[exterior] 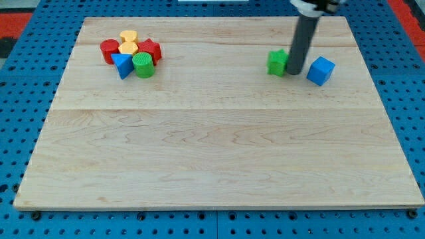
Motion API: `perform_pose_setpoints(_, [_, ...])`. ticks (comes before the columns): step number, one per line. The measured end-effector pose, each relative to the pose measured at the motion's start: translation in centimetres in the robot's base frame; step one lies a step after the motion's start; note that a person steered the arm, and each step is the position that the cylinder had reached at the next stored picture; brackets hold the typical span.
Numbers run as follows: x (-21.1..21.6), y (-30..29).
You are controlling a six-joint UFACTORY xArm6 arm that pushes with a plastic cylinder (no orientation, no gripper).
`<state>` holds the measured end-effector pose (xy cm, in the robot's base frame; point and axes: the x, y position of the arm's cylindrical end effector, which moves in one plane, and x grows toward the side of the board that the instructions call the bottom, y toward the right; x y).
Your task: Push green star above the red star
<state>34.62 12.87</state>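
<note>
The green star (276, 62) lies at the board's upper right. My tip (294, 72) stands just to its right, touching or nearly touching it, between it and a blue cube (320, 70). The red star (151, 50) sits at the upper left, at the right end of a tight cluster of blocks. The rod partly hides the green star's right edge.
The cluster holds a red cylinder (109, 51), two yellow blocks (129, 42), a blue triangle (121, 64) and a green cylinder (143, 65). The wooden board (219, 146) lies on a blue pegboard surface (20, 99).
</note>
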Motion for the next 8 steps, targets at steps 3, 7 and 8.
perform_pose_setpoints(3, [-2.8,-5.8])
perform_pose_setpoints(7, [-5.8,-12.5])
perform_pose_setpoints(8, [-5.8,-17.5])
